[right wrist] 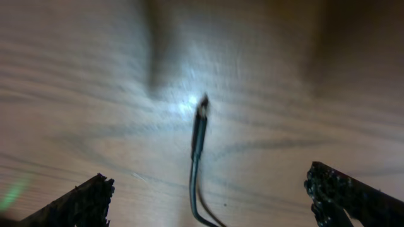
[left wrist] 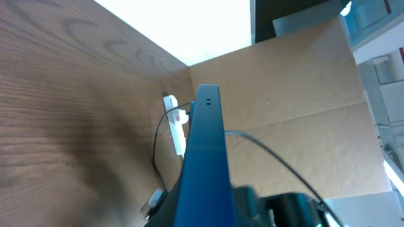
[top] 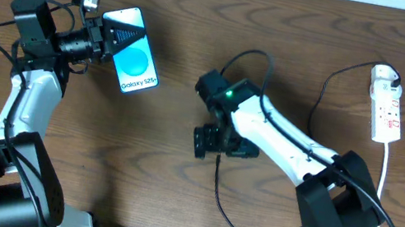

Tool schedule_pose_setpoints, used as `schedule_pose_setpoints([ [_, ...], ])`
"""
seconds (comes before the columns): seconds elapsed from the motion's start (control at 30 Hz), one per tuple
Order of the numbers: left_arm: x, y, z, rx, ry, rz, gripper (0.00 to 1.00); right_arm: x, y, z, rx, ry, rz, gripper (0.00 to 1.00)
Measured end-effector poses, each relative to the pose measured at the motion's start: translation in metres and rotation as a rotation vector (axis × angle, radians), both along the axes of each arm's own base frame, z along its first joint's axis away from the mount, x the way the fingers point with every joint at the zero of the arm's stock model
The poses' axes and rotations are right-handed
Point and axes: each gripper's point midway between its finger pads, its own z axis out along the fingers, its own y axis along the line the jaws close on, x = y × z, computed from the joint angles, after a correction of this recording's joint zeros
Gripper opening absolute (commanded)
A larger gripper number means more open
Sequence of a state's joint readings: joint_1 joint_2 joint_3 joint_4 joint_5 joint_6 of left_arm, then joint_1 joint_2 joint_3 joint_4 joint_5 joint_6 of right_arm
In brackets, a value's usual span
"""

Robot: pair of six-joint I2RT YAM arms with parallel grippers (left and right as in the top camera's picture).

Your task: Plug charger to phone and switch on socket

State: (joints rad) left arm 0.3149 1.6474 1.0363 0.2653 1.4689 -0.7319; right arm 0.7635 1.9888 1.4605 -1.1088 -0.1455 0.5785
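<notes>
My left gripper (top: 113,38) is shut on the top end of the phone (top: 134,64) and holds it tilted at the far left, with its blue "Galaxy" screen facing up. In the left wrist view the phone (left wrist: 203,151) shows edge-on. The charger's thin black cable (top: 219,196) runs from its white plug in the socket (top: 386,104) at the far right and loops across the table. Its small plug tip (right wrist: 201,112) lies on the wood. My right gripper (top: 218,144) is open just above the table, and in its wrist view (right wrist: 211,192) the fingers stand either side of the cable without touching it.
The socket also shows in the left wrist view (left wrist: 176,131), with its white cord (top: 386,175) running toward the front edge. A cardboard wall (left wrist: 297,94) stands beyond the table's far end. Both arm bases sit at the front edge.
</notes>
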Motion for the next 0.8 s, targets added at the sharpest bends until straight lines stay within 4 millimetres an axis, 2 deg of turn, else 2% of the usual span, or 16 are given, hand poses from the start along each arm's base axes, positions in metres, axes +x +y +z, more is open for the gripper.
schedule_pose_setpoints([
  [0.17, 0.0, 0.0, 0.0, 0.0, 0.0, 0.0, 0.07, -0.021, 0.003, -0.008, -0.002, 0.052, 0.008, 0.94],
  [0.5, 0.0, 0.0, 0.0, 0.0, 0.0, 0.0, 0.07, -0.031, 0.006, -0.024, 0.007, 0.061, -0.017, 0.95],
  [0.67, 0.0, 0.0, 0.0, 0.0, 0.0, 0.0, 0.07, -0.032, 0.006, -0.028, 0.006, 0.064, -0.04, 0.83],
  [0.8, 0.0, 0.0, 0.0, 0.0, 0.0, 0.0, 0.07, -0.031, 0.005, -0.028, 0.0, 0.06, -0.062, 0.79],
])
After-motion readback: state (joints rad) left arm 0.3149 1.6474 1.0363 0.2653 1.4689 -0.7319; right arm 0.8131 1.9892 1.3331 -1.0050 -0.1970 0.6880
